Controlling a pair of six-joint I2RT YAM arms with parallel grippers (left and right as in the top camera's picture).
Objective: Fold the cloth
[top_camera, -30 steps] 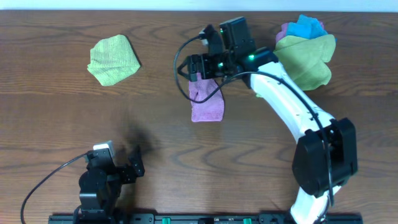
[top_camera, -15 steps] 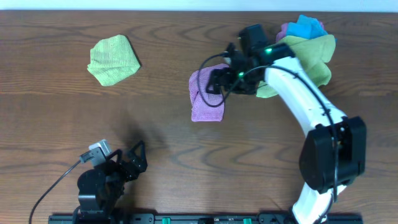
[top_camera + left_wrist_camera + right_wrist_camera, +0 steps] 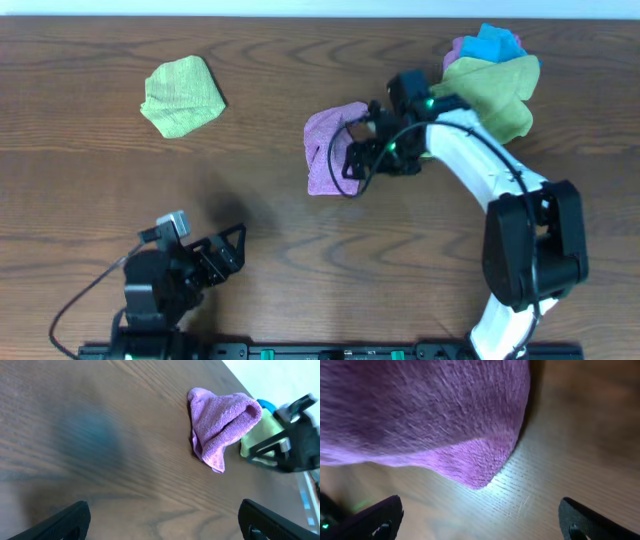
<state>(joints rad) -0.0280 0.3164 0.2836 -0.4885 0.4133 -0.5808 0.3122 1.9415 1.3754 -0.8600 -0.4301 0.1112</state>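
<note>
The purple cloth point(image 3: 325, 150) lies crumpled on the table's middle, its upper part humped up in a loose fold. It also shows in the left wrist view point(image 3: 220, 425) and fills the top of the right wrist view point(image 3: 420, 410). My right gripper point(image 3: 360, 152) is at the cloth's right edge, low over the table. Its jaws point(image 3: 480, 520) are wide open with the cloth's edge between them. My left gripper point(image 3: 225, 255) is open and empty near the front left, far from the cloth; its jaws point(image 3: 162, 520) frame bare table.
A folded green cloth point(image 3: 182, 95) lies at the back left. A pile of green, blue and purple cloths point(image 3: 495, 85) sits at the back right, just behind my right arm. The table is dark wood point(image 3: 300, 260).
My right gripper moved from over the cloth's top edge to its right side and came down. The cloth's upper part is now humped over to the right. My left arm shifted slightly.
</note>
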